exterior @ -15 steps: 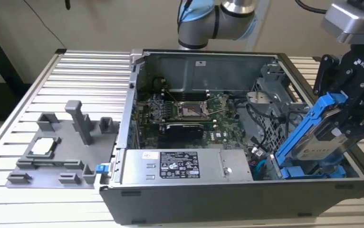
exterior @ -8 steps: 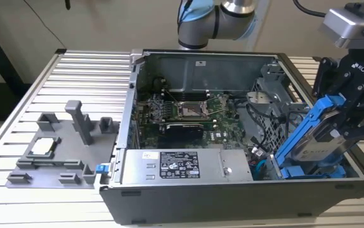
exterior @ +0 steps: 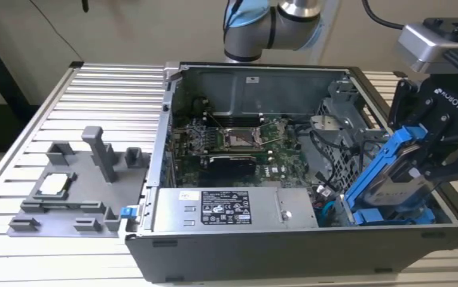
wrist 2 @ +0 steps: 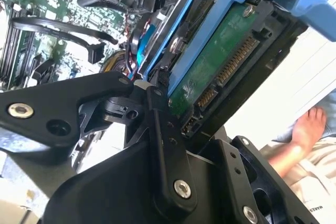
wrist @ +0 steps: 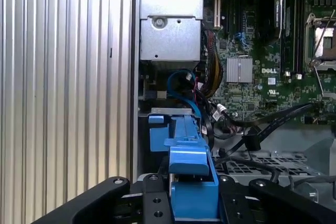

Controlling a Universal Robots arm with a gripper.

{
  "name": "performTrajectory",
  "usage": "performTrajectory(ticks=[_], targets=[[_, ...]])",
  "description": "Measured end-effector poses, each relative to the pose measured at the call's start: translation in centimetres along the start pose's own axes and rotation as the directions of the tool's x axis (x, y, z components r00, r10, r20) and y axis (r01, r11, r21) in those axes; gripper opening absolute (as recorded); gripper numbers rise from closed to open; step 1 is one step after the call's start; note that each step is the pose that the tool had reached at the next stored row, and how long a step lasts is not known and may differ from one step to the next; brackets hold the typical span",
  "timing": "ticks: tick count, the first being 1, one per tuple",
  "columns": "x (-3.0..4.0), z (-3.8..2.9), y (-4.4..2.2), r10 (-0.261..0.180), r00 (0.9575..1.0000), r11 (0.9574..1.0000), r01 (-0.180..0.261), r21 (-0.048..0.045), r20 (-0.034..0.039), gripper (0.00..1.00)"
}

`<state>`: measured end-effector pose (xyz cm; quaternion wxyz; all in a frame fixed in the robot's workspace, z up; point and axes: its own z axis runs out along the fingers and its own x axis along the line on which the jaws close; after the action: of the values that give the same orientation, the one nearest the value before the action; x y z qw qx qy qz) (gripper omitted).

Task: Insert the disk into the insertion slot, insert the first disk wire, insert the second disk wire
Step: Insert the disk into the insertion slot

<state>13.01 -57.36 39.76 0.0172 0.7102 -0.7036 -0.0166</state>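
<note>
Slatted metal table [exterior: 54,107] with an open computer case [exterior: 293,254] lying on it, side panel off. Robot arm [exterior: 271,27] stands behind the case in the exterior view. Inside the case, the green motherboard [exterior: 241,143] is in the middle and the grey power supply box [exterior: 217,209] sits along the near wall. A grey jig [exterior: 69,191] with upright posts is on the table, on the exterior view's left, just beside the case. Gripper [exterior: 424,164] is over the case corner on the exterior view's right, with its jaws clamped narrow on the disk [exterior: 384,188], gripping the blue frame from both sides. The disk is tilted steeply. Its lower end is down inside the case by the near wall, close to the power supply box, and its upper end sticks up above the rim. It is not lying flat. The second wrist view shows the disk's green underside and connector edge. A blue cable [wrist: 184,85] loops past the disk's far end, and black cables [wrist: 273,121] lie loose over the motherboard. A person's hand [wrist 2: 310,127] rests beyond the case.
</note>
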Motion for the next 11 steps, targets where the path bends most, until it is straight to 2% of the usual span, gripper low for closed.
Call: performTrajectory(ticks=[11], targets=[[-0.07, 2.0, -0.09, 0.0, 1.0, 1.0, 0.0, 0.0, -0.0001, 0.33]])
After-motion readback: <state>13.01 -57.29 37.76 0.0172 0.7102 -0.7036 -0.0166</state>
